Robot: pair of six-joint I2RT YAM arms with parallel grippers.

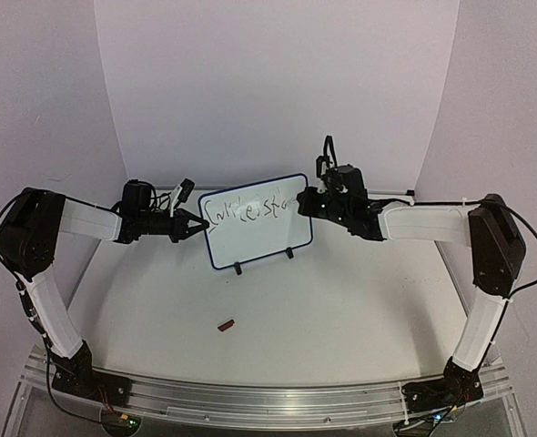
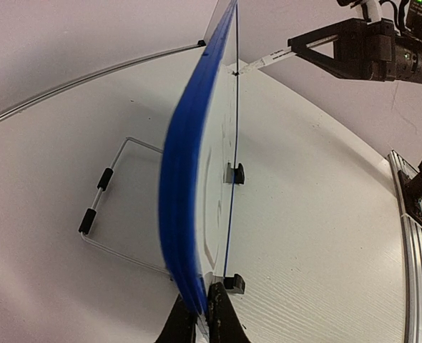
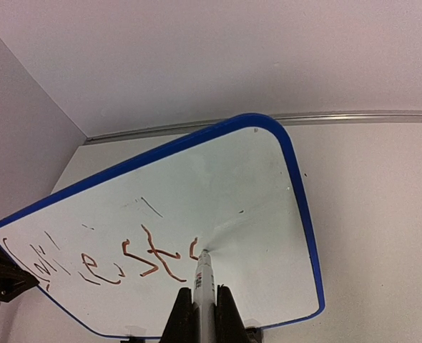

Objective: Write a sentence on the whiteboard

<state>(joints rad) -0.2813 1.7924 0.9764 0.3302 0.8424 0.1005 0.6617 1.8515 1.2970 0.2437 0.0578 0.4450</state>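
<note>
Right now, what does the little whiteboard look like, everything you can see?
The whiteboard is small and white, with rounded corners and a thin blue frame. It stands nearly upright on two black feet, a wire stand behind it. Scrawled dark letters run across its upper part. The left gripper pinches its left edge; the right gripper holds a marker whose tip touches its face.

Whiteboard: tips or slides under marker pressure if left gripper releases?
May tip: the whiteboard stands near-upright on small feet and a thin wire prop. Looks thin and light, so probably skids too. The left gripper pinching its edge seems needed.
</note>
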